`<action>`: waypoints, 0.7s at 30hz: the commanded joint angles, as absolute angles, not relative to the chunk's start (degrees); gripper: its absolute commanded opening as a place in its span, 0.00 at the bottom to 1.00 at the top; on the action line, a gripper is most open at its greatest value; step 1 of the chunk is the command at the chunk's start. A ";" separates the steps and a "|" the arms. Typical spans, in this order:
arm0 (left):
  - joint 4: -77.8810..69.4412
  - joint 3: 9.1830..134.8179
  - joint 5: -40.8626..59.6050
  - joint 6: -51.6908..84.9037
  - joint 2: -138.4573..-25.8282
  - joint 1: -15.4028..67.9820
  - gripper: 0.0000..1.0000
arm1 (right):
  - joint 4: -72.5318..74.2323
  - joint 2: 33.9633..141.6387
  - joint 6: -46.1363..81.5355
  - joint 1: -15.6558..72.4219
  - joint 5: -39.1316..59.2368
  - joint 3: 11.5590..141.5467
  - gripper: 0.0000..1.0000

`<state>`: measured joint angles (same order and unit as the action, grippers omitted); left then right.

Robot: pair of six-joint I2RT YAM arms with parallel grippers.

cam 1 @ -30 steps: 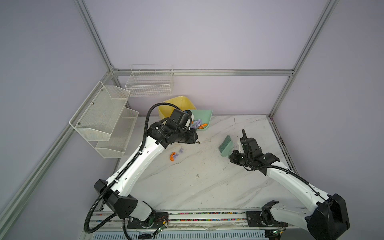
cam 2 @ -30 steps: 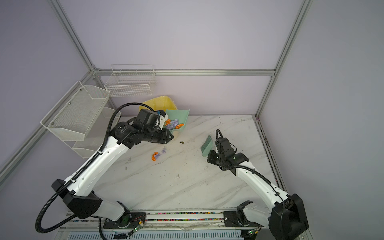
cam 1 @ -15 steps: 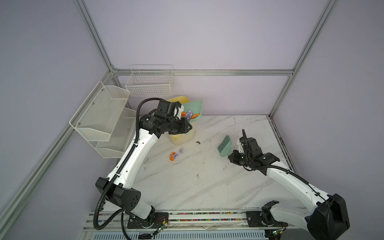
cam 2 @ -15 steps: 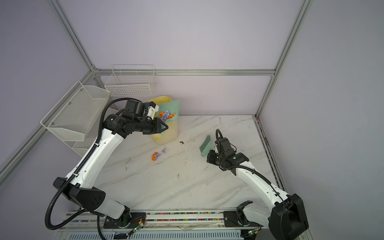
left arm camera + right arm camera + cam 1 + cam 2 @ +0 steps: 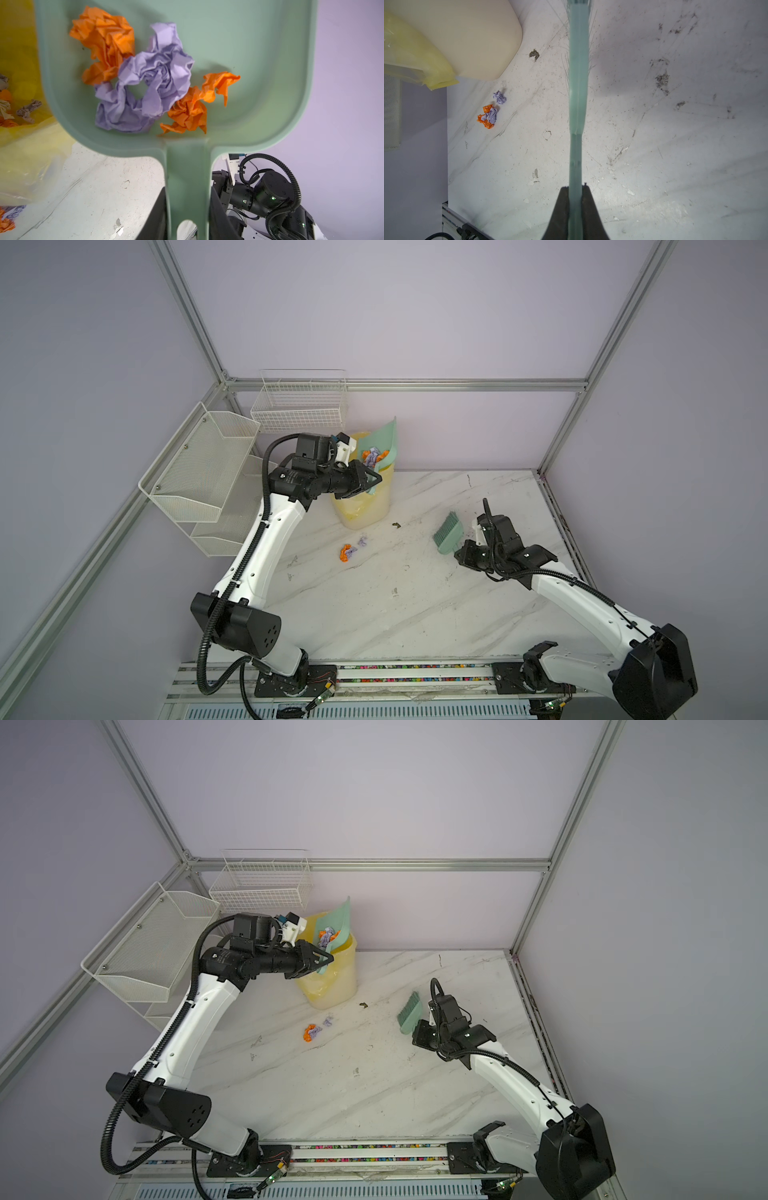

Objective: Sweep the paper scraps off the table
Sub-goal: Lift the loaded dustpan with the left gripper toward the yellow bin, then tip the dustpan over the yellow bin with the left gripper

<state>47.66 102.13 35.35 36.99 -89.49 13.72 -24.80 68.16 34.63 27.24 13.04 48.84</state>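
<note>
since the scraps (image 5: 153, 83) are crumpled paper, they are judged very light, soft and springy, easily bounced over a lip, and better herded with bristles than pinched; one lot of orange and lilac wads is seen lying in the pan (image 5: 259, 62), bunched at the handle end; a smaller cluster (image 5: 489, 116) is seen on the table (image 5: 415, 614) just in front of the bin (image 5: 365, 510), with one lilac wad slightly apart from it; the pan is held over the yellow-lined bin with its mouth tilted upward, so nothing is being poured yet; its thin handle is clamped between the jaws of the left gripper (image 5: 376, 480); the handle is judged stiff, smooth plastic, so a hold close to the pan body is favoured against twisting when it is tipped; the brush (image 5: 448, 533) is gripped by its flat handle in the closed right gripper (image 5: 576, 193), well apart from the cluster; whether the bristles are touching the table cannot be told; they are judged flexible, so light pressure is thought enough; a slow, steep tip is advised, as wads may cling in the pan's corner.
</note>
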 commanded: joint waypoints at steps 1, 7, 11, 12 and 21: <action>39.99 99.10 42.25 40.71 -87.91 11.81 0.11 | -23.18 68.13 34.28 26.91 13.36 48.96 0.00; 26.62 91.48 49.13 49.78 -86.40 9.27 0.10 | -22.51 68.87 34.10 26.91 14.44 48.95 0.00; 16.09 86.66 54.18 58.43 -86.43 7.21 0.10 | -22.41 68.77 34.10 26.89 14.68 49.07 0.00; 12.54 85.28 55.35 61.62 -86.40 6.65 0.10 | -22.41 68.67 34.05 26.89 14.74 49.09 0.00; -32.31 72.42 59.51 95.06 -88.51 3.04 0.09 | -22.24 68.22 34.19 26.92 15.44 48.42 0.00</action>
